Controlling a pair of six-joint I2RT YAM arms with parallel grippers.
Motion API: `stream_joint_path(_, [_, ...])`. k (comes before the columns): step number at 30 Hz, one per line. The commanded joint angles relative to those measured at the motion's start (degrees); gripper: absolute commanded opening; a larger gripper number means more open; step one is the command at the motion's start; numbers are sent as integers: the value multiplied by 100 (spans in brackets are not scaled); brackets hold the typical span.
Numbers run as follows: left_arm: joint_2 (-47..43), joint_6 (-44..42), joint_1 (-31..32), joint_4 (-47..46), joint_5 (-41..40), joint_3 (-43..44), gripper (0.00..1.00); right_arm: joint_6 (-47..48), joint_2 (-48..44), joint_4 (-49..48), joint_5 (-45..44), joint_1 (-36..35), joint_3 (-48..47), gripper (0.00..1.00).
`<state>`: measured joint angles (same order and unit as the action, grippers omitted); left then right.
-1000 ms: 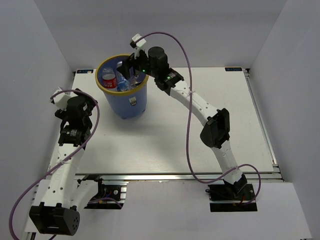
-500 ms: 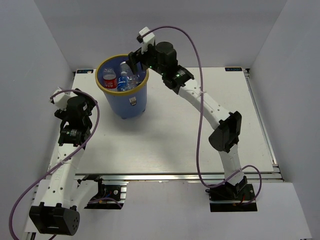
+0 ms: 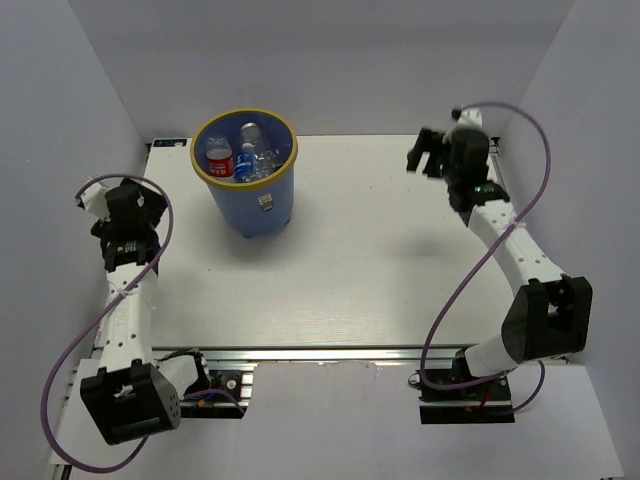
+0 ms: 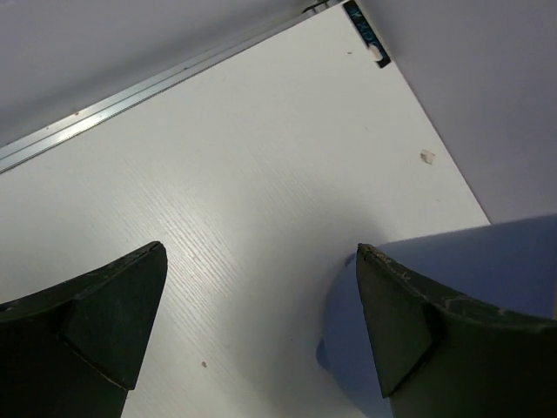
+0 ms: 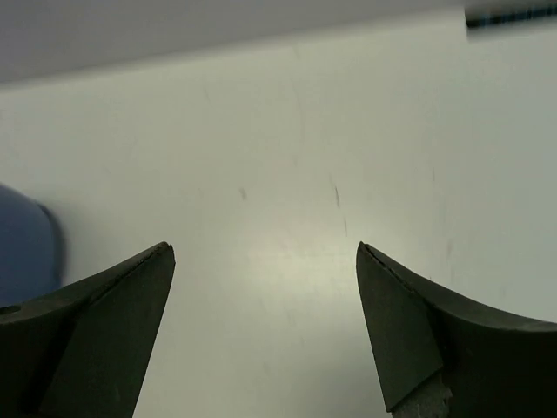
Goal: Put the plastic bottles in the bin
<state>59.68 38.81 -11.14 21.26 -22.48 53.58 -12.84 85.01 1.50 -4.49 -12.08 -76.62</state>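
The blue bin (image 3: pixel 240 208) with a yellow rim stands at the back left of the table. Inside it lie several plastic bottles, among them one with a red label (image 3: pixel 218 160) and one with a blue label (image 3: pixel 246 162). No bottle shows on the table. My left gripper (image 3: pixel 148 203) is open and empty, left of the bin; the bin's blue wall (image 4: pixel 452 287) shows by its right finger. My right gripper (image 3: pixel 418 156) is open and empty at the back right, far from the bin; the bin's edge (image 5: pixel 22 252) shows at that view's left.
White walls close the table on the left, back and right. A small blue tag (image 3: pixel 468 138) sits at the back right edge. An aluminium rail (image 3: pixel 350 352) runs along the near edge. The purple cables loop above both arms.
My right gripper has swung from over the bin's rim to the back right of the table. My left gripper has drawn back to the left, away from the bin.
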Motion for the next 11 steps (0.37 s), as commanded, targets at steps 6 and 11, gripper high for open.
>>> stream_joint_path(6, [289,338,-1082,-526,1368,-366,98,-1738,-1337,-1291,-1510,-41,2791,89])
stream_joint_path(11, [615,399,-1136,-710,1668,-375,98,-1739,-1575,-1223,-1695,-41,2907,90])
